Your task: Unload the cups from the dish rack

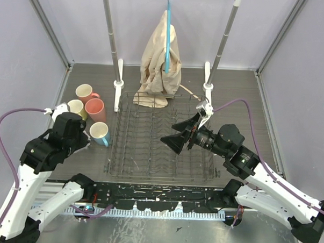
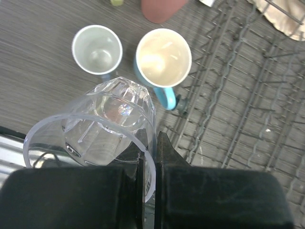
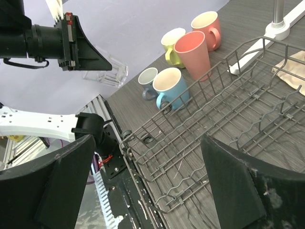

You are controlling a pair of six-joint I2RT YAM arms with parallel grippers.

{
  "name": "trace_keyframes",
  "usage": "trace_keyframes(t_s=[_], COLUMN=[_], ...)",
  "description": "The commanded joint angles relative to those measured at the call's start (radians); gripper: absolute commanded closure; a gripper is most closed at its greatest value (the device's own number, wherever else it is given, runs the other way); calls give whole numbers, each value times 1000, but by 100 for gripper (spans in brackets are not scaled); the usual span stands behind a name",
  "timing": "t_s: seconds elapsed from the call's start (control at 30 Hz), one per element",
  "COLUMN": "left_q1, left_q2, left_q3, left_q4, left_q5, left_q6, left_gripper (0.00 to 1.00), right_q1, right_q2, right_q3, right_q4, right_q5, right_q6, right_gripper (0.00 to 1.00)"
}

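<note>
Dark grey wood-grain table, lilac walls. Silver clothes rail at the far side with beige cloth on a blue hanger. Dark wire dish rack sits mid-table, just near of the rail.

Cups are grouped on the table left of the rack. One salmon-pink mug is farthest, and the second salmon-pink mug is just near of it. Pale yellow mug sits to that one's left. Light blue mug is just beside the rack's left edge, and the grey-blue mug is left of the blue one. All are upright, mouths up.

Left gripper is at the near left, its fingers pinched tight on the rim wall of the clear glass. The glass is tilted, mouth toward the wrist camera, just near of the grey-blue mug. It is held well above the table.

Right gripper hovers over the right half of the rack. Its fingers are spread wide with nothing between them.
</note>
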Motion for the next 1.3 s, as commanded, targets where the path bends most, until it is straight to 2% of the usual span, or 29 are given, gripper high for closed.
trace_keyframes(t_s=[0.0,0.1,0.33,0.43,0.73,0.87,1.13,1.27], left_q1=[21,89,470,588,695,732,757,778], left_q2=[17,47,187,223,363,441,608,686], left_q3=[11,14,24,43,109,120,122,115], left_q4=[2,44,159,197,270,310,406,444], left_q5=[-146,-118,145,189,132,149,56,83], left_q6=[30,63,189,206,162,152,186,188], left_gripper=[100,100,100,100,100,100,100,100], right_q1=[-4,-4,-5,-5,-4,-4,-5,-5], right_q2=[-20,-25,-64,-82,-85,-94,-99,-98], right_q3=[-16,-24,-33,-38,-50,-54,-59,-60], right_q4=[22,22,9,0,6,7,7,5], right_q5=[14,8,6,9,-12,-13,-12,-11], right_q6=[-27,-30,-39,-46,-40,-42,-41,-41], right_gripper=[2,2,2,2,2,2,2,2])
